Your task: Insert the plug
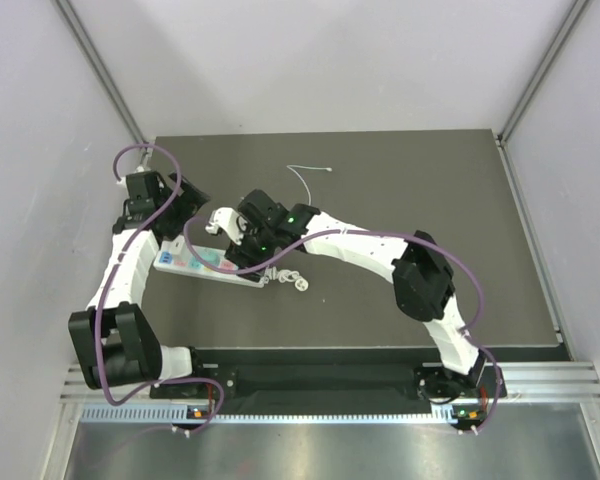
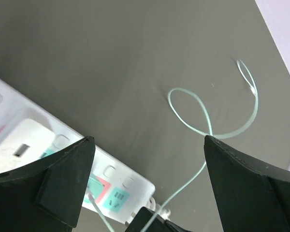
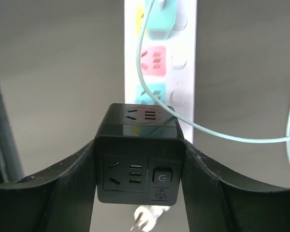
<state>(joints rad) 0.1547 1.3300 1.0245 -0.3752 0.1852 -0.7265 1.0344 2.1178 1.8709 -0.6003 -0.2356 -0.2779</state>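
Note:
My right gripper [image 3: 140, 146] is shut on the plug [image 3: 139, 162], a small black cube with sockets and a power button on its faces. It holds the plug over the near end of the long white power strip [image 3: 184, 72], just past a teal socket [image 3: 146, 93]. I cannot tell whether they touch. A thin pale wire [image 3: 222, 136] runs across the strip and over a corner of the plug. In the top view my right gripper [image 1: 237, 235] is over the strip [image 1: 192, 266]. My left gripper [image 2: 147, 141] is open and empty above the strip's end [image 2: 128, 178]; it also shows in the top view [image 1: 197, 207].
A short coiled white cord [image 1: 291, 280] lies at the strip's right end. The wire loops on the dark mat [image 2: 210, 123] and its tip lies farther back [image 1: 306, 177]. A white adapter [image 2: 26, 145] sits in the strip. Walls enclose the mat on three sides.

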